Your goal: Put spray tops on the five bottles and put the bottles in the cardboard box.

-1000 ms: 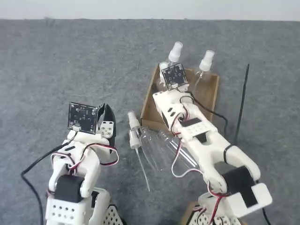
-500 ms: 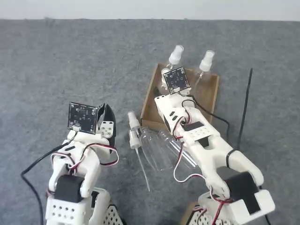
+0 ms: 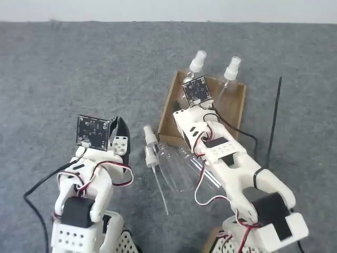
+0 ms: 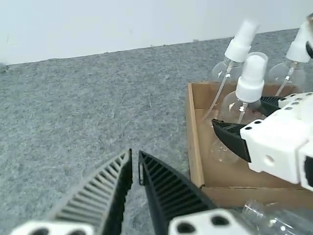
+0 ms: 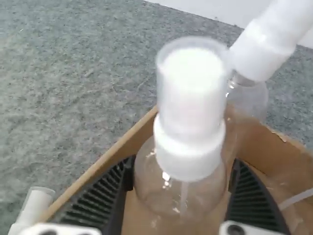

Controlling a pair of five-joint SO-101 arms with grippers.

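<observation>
The right gripper (image 5: pixel 182 193) is open around a clear plastic bottle with a white spray top (image 5: pixel 183 164), standing inside the brown cardboard box (image 5: pixel 120 143), at one o'clock from two lying clear bottles (image 3: pixel 179 168); the left gripper (image 4: pixel 135 164) is resting closed, empty.

Overhead view, close wrist views, sharing box (image 3: pixel 234 108)

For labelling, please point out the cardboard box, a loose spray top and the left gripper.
cardboard box (image 3: pixel 167 105): high view, left wall.
loose spray top (image 3: pixel 150 135): high view, white head.
left gripper (image 4: pixel 135 155): left wrist view, midway between its fingertips.
</observation>
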